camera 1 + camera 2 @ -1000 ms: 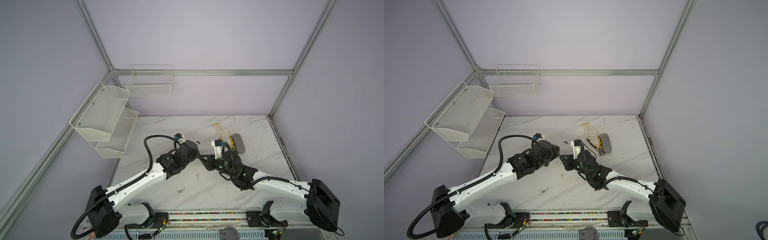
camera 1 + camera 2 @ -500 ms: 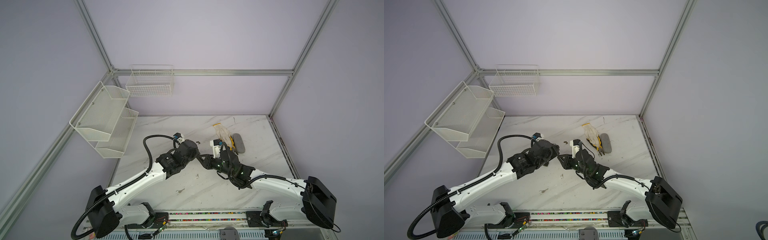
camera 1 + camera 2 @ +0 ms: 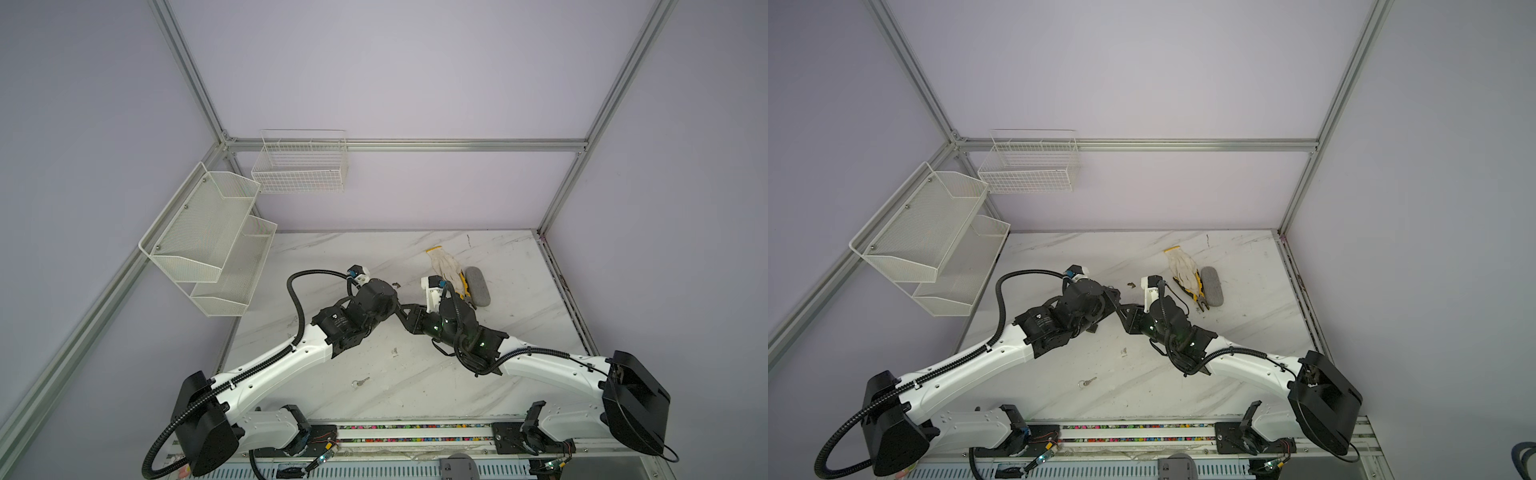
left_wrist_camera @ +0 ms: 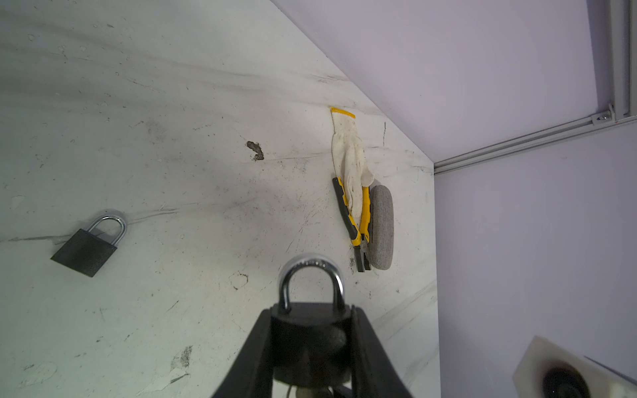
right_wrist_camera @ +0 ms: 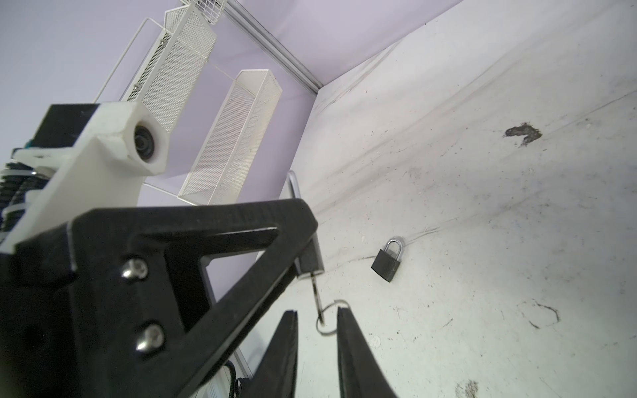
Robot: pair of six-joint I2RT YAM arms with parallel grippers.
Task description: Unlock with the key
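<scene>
Black padlock [image 4: 310,334], steel shackle jutting past the tips, sits clamped in the left pincer [image 4: 311,312]. Its key [image 5: 315,293] sticks out of the body's far end, head and ring between the tips of the right pincer [image 5: 316,312], whose jaws stand apart around it.

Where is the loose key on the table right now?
In both top views the loose key lies flat near the table's front edge, left of centre, beside the left arm's white link.

Both top views look steeply down from above the front edge of the table [image 3: 415,395] [image 3: 1142,399], while the wrist cameras peer closely past the left gripper [image 4: 312,312] and right gripper [image 5: 316,310], sharing the lying padlock [image 4: 84,253] [image 5: 386,265].
</scene>
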